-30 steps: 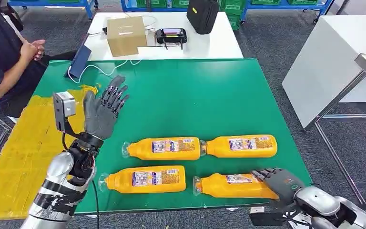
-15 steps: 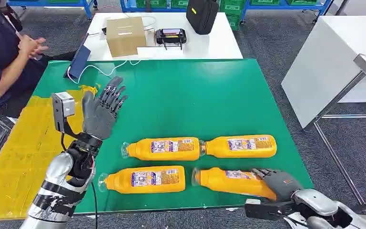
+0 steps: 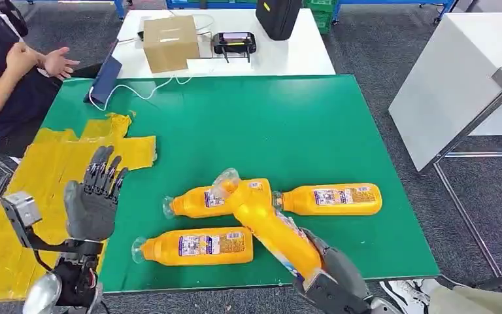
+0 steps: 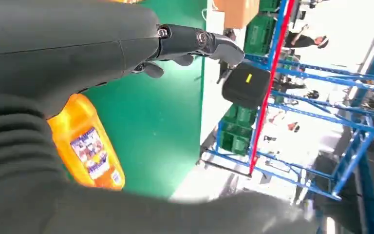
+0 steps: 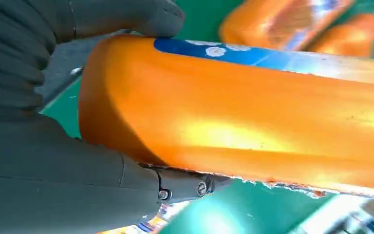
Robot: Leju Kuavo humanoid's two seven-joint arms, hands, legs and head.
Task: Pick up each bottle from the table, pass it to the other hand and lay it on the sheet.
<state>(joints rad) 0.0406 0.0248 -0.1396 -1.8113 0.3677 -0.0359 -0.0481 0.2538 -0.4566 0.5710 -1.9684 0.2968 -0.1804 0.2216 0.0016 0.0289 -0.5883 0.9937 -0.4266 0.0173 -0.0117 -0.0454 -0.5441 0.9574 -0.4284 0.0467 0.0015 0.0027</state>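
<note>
the green desk [image 3: 287, 124] carries three orange bottles lying on their sides: two end to end [image 3: 196, 201] [image 3: 330, 199], one nearer [image 3: 196, 245]. a yellow sheet [image 3: 46, 176] covers its left part.

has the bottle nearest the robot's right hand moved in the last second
Yes. The held bottle, gripped by the right hand, is now raised, tilted over the bottles lying on the green table.
</note>
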